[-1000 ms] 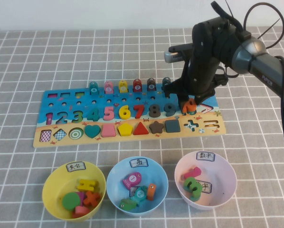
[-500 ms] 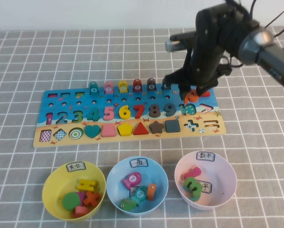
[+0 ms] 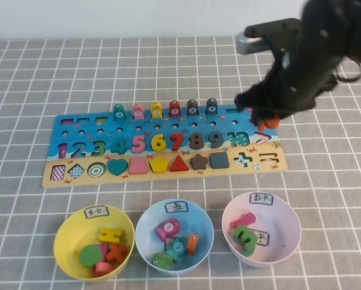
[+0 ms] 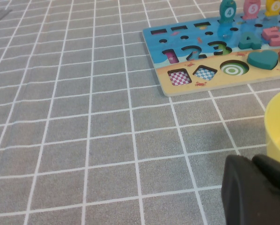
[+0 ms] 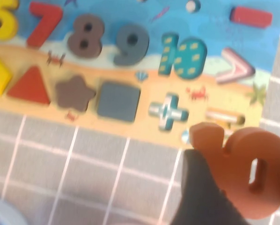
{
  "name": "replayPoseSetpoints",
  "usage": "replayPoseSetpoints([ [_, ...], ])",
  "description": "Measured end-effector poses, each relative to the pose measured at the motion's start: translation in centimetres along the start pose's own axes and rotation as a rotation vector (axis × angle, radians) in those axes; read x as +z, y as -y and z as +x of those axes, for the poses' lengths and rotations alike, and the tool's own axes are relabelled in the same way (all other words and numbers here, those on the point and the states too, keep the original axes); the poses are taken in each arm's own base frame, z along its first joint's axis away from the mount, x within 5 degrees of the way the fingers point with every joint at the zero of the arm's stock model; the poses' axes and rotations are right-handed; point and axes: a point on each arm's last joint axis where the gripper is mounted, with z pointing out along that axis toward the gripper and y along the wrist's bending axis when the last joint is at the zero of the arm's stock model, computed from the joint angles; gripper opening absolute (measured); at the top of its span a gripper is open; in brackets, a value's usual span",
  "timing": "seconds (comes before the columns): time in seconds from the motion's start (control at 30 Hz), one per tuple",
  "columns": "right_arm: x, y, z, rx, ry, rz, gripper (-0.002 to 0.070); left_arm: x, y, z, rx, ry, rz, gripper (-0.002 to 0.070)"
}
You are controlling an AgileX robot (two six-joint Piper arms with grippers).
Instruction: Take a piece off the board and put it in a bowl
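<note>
My right gripper [image 3: 267, 118] is shut on the orange "10" piece [image 3: 270, 122] and holds it in the air above the right end of the board [image 3: 281, 163]. In the right wrist view the piece [image 5: 245, 166] sits between the dark fingers [image 5: 201, 197], over the board's near edge [image 5: 210, 23]. Its teal "10" slot [image 3: 239, 139] is empty and also shows in the right wrist view [image 5: 183, 57]. The pale pink bowl [image 3: 289, 211] stands in front of the board at the right and holds a few pieces. My left gripper [image 4: 254, 161] is shut and empty, low beside the yellow bowl [image 4: 278, 126].
The yellow bowl [image 3: 66, 232] and a light blue bowl [image 3: 145, 226] stand left of the pink one, each with several pieces. Numerals 4 to 9, shapes and pegs remain on the board. A grey checked cloth covers the table.
My right gripper has lifted the orange "10" out of its slot and carried it up and to the right. The left arm has not moved.
</note>
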Motion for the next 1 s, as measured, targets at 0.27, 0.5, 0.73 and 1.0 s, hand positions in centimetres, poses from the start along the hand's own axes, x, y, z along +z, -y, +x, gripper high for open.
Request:
replayPoseSetpoints([
  [0.27, -3.4, 0.3, 6.2, 0.019, 0.018, -0.065, 0.0304, 0.0, 0.0, 0.0, 0.0, 0.0, 0.0, -0.0001],
  [0.5, -2.9, 0.5, 10.1, 0.047, -0.075, -0.091, 0.0304, 0.0, 0.0, 0.0, 0.0, 0.0, 0.0, -0.0001],
  [0.73, -2.1, -2.1, 12.6, 0.029, -0.152, -0.172, 0.0304, 0.0, 0.0, 0.0, 0.0, 0.0, 0.0, -0.0001],
  [1.0, -0.3, -2.8, 12.8, 0.087, -0.205, -0.165, 0.0304, 0.0, 0.0, 0.0, 0.0, 0.0, 0.0, -0.0001],
])
